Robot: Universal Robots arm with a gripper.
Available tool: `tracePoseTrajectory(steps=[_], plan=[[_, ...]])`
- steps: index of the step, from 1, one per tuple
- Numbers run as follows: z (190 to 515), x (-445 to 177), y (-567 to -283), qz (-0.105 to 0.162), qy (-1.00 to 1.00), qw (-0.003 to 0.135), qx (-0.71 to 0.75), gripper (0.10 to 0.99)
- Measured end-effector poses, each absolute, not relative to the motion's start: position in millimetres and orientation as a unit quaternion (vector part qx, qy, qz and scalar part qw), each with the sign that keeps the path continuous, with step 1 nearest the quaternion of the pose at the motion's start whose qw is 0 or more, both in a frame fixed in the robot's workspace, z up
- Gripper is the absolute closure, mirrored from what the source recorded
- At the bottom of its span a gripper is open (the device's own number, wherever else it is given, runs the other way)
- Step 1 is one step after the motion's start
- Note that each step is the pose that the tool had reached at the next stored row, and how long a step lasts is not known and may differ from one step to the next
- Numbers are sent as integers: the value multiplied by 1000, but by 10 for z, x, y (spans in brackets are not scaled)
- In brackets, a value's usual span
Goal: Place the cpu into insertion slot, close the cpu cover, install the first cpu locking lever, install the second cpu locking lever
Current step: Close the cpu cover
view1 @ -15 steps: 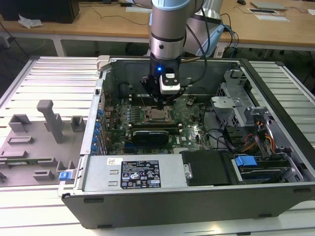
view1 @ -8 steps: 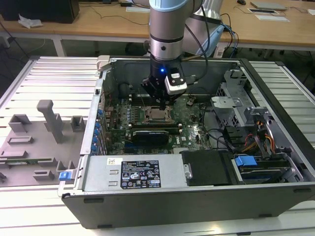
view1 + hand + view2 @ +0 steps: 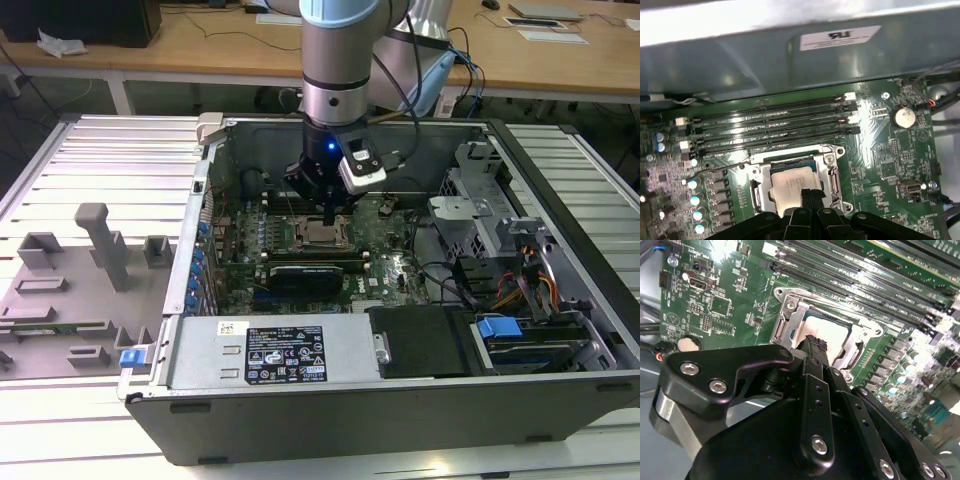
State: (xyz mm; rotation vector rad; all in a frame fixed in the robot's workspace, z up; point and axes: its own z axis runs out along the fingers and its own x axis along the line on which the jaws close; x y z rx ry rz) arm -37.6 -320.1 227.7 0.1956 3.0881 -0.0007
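Presently, notes view by view.

Exterior view: the arm stands nearly vertical inside the open computer case [image 3: 400, 420]. The gripper [image 3: 328, 213] points straight down at the insertion slot [image 3: 305, 237] on the green motherboard [image 3: 385, 262]. The vertical approach probably keeps the wrist clear of the case walls. The arm's own body covers the far edge of the socket.

Second wrist view: the jaws are closed together with nothing visible between them. The joined tip of the gripper [image 3: 815, 341] sits at the near edge of the cpu [image 3: 832, 330], touching it or just above it; I cannot tell which. The cpu lies flat inside the slot. Closed jaws give a narrow point, which looks suited to pressing rather than grasping. The gripper body hides the near half of the socket.

First wrist view: the cpu [image 3: 790, 184] lies seated, its near edge cut off by the gripper [image 3: 811, 192]. A silver frame around it, taken for the cpu cover [image 3: 829, 175], seems to lie down; whether it is fully seated is unclear. The state of the locking levers is hard to make out. The memory slots [image 3: 775, 127] run just beyond.
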Motion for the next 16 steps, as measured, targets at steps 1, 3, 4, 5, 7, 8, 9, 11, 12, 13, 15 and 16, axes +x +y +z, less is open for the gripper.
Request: tracePoseTrajectory(steps=[1,3,4,5,7,8,9,11,12,13,15,16], plan=[[2273,-376,-3201,0,998,24,56,980],[2263,-380,-3203,0,999,24,38,980],[2258,-387,-3204,0,999,24,34,980],[2253,-400,-3205,1,999,24,31,980],[2241,-439,-3213,1,999,24,26,980],[2230,-484,-3220,1,999,24,23,980],[2223,-510,-3220,1,999,24,22,980],[2215,-552,-3221,1,1000,24,20,980],[2211,-571,-3221,1,1000,24,19,980],[2204,-593,-3221,1,1000,24,16,980],[2191,-618,-3221,1,1000,24,11,980],[2184,-629,-3221,1,1000,24,8,980]])
